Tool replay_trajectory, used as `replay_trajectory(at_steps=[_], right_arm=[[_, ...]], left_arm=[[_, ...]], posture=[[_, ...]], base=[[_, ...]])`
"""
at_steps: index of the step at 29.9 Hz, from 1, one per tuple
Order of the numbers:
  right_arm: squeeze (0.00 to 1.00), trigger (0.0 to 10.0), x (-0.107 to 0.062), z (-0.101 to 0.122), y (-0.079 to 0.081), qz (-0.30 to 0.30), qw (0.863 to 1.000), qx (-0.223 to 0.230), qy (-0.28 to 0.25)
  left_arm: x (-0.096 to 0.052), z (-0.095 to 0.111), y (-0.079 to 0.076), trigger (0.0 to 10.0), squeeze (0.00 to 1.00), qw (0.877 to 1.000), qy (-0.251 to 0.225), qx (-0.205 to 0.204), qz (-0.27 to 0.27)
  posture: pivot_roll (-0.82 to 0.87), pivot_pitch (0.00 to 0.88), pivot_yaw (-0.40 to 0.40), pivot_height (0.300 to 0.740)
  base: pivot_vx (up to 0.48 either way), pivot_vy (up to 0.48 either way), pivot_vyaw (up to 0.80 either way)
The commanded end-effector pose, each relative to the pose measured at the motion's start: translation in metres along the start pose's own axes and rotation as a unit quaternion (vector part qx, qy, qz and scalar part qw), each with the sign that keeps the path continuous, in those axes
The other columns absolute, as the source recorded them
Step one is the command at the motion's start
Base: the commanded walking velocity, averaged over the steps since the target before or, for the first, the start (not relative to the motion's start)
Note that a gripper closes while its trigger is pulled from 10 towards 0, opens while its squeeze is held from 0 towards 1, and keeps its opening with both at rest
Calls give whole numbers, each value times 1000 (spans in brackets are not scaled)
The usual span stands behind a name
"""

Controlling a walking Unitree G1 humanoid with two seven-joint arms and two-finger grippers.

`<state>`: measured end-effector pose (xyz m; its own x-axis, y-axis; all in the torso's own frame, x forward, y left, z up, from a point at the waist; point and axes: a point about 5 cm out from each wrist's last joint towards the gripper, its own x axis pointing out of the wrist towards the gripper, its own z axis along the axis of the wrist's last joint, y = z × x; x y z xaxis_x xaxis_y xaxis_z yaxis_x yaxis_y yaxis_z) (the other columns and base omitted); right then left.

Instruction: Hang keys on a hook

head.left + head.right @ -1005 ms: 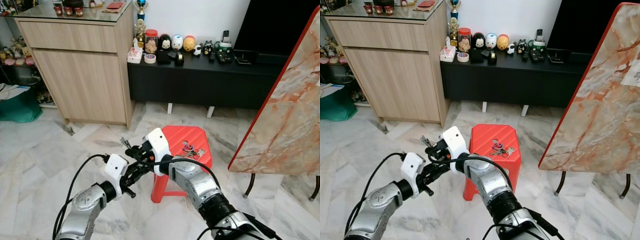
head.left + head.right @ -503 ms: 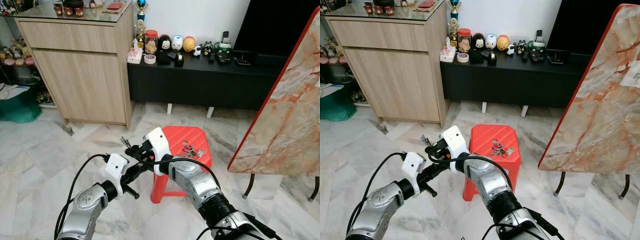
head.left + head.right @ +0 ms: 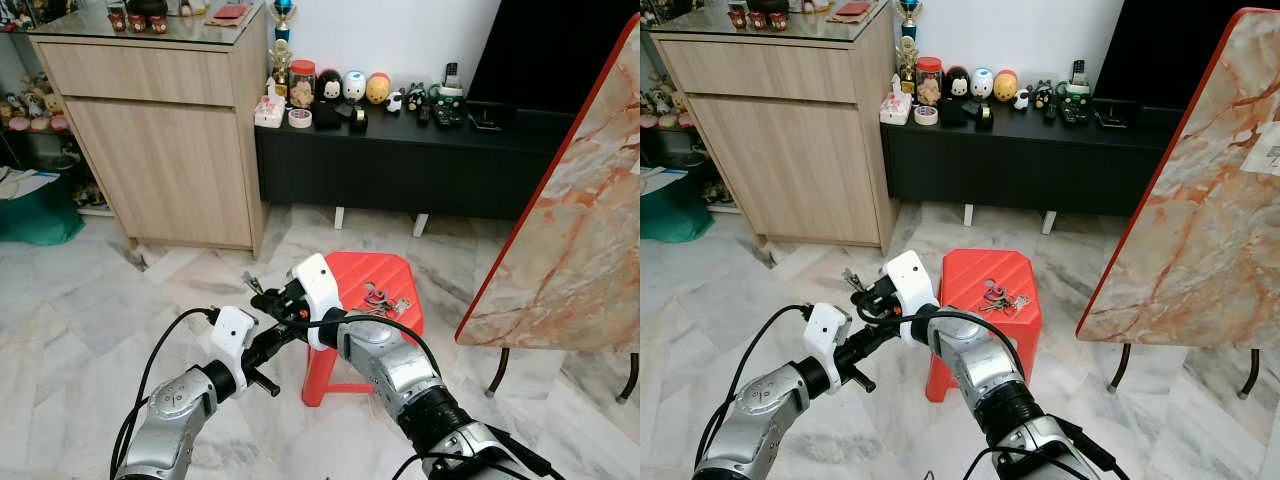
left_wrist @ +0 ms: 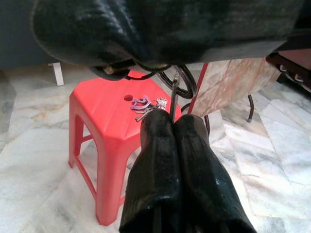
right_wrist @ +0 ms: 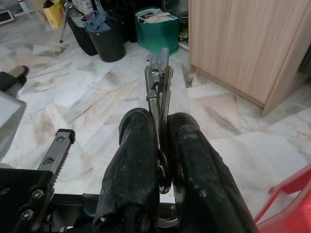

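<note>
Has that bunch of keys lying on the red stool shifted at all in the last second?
No. The keys lie at the same spot on the red stool, beside its centre hole, throughout.

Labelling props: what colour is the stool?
Red stool, plastic by the look; the left wrist view shows it best.

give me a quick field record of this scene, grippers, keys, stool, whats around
right gripper: shut on a bunch of keys, held above the marble floor, left of the stool
left gripper: shut on a thin dark ring, just below the right gripper
second key bunch: lying on top of the red plastic stool
behind: wooden cabinet, black console with figurines
right side: tilted marble tabletop
hook: none made out
</note>
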<state>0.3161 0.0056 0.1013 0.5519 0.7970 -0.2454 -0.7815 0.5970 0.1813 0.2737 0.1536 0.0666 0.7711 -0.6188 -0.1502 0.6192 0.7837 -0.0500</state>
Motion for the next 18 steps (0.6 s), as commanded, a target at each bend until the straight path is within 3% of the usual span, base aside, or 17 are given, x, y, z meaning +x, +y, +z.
replay_trajectory(at_steps=[1, 16, 17, 18], right_arm=[[0, 10000, 14, 17, 16, 14, 999, 11, -28], [0, 10000, 12, 18, 2, -23, 999, 14, -26], [0, 10000, 12, 18, 2, -23, 999, 14, -27], [0, 10000, 13, 19, 3, -23, 999, 14, -27]], left_arm=[[0, -1, 2, 0, 0, 1000, 7, -3, 1], [-5, -3, 4, 0, 0, 1000, 12, 1, 5], [-5, -3, 4, 4588, 0, 1000, 13, 3, 3], [-4, -2, 3, 10000, 0, 1000, 14, 5, -1]], posture=[[105, 0, -110, 740], [108, 0, -108, 740], [108, 0, -108, 740], [110, 0, -108, 740]], base=[[0, 0, 0], [0, 0, 0], [0, 0, 0], [0, 0, 0]])
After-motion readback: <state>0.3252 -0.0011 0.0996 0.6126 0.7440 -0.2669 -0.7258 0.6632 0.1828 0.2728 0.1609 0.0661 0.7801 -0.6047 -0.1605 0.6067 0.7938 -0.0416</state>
